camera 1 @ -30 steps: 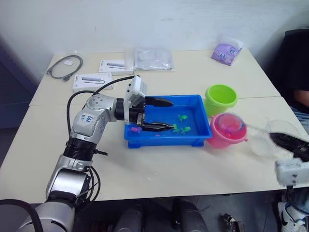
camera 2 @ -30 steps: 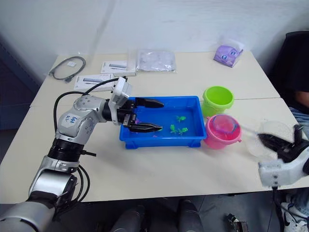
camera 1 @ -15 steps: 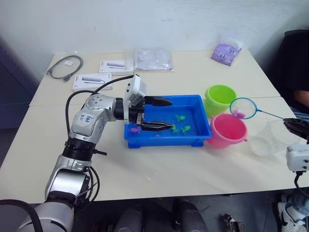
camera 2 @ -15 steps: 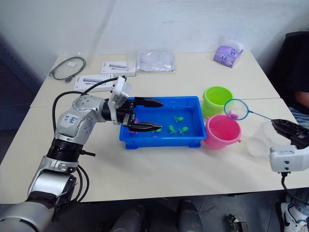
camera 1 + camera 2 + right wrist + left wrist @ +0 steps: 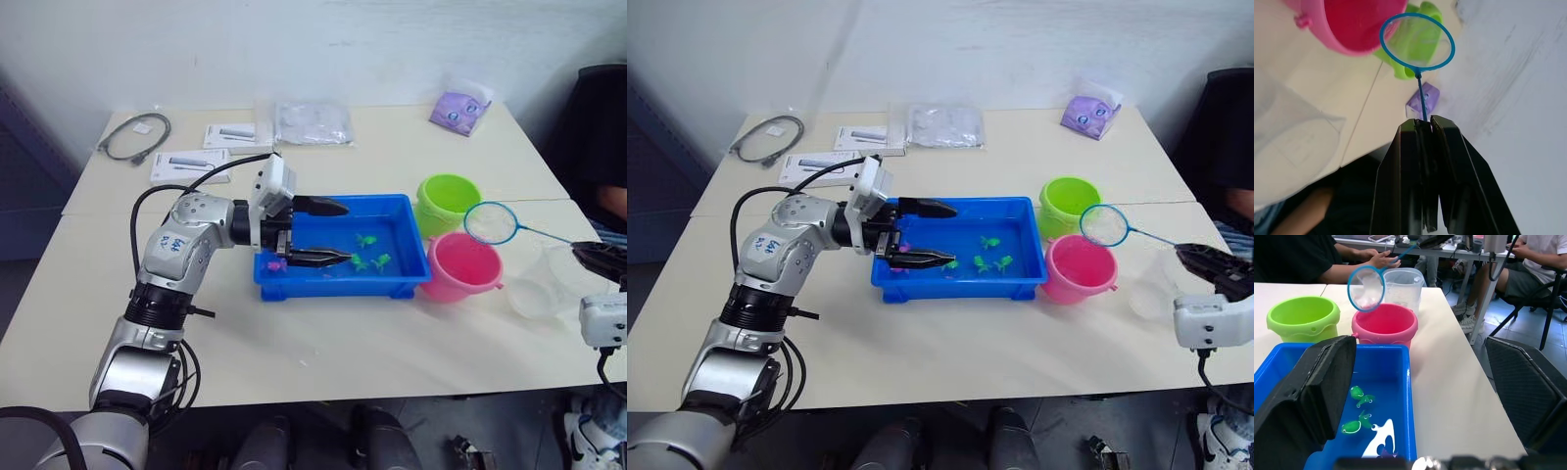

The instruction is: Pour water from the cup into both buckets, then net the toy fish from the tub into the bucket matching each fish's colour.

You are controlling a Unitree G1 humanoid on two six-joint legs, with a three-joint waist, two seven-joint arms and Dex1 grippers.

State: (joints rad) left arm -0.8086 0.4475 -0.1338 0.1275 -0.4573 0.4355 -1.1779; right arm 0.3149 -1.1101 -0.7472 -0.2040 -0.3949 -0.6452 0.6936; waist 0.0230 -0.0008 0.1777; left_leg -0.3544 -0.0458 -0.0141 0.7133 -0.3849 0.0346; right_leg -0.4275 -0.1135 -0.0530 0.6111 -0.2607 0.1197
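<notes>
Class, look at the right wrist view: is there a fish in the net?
No. The net held by the right gripper shows bare mesh, with nothing in it.

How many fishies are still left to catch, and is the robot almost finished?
Not finished yet. The cup stands on the table, so pouring looks done. The right gripper holds the net, empty, above the pink bucket. Three green fish and at least two pink ones are still in the tub. Whether either bucket holds fish can't be seen.

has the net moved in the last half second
Barely. The net hangs at about the same spot above the pink bucket, beside the green bucket; the pink fish in it is gone.
</notes>
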